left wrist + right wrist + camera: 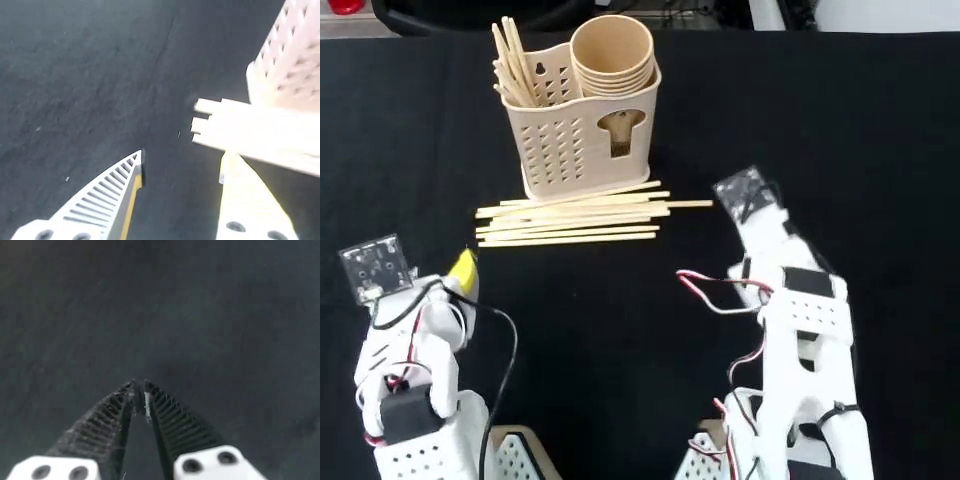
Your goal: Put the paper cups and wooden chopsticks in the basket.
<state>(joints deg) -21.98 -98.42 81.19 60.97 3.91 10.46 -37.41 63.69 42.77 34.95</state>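
Paper cups (612,55) nested, mouths up, in right compartment of basket (570,145), far centre of counter (860,130). Upright chopsticks (513,65) in left compartment. Loose chopsticks (575,218) flat, just near of basket, long axis left-right. Left hand (182,157) open, empty, by bundle's left ends. Right hand (139,386) closed, empty, right of bundle.

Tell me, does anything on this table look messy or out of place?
Yes. A loose pile of wooden chopsticks lies flat on the black table just in front of the basket, with some ends sticking out unevenly. Other chopsticks already stand in the basket beside the stacked paper cups.
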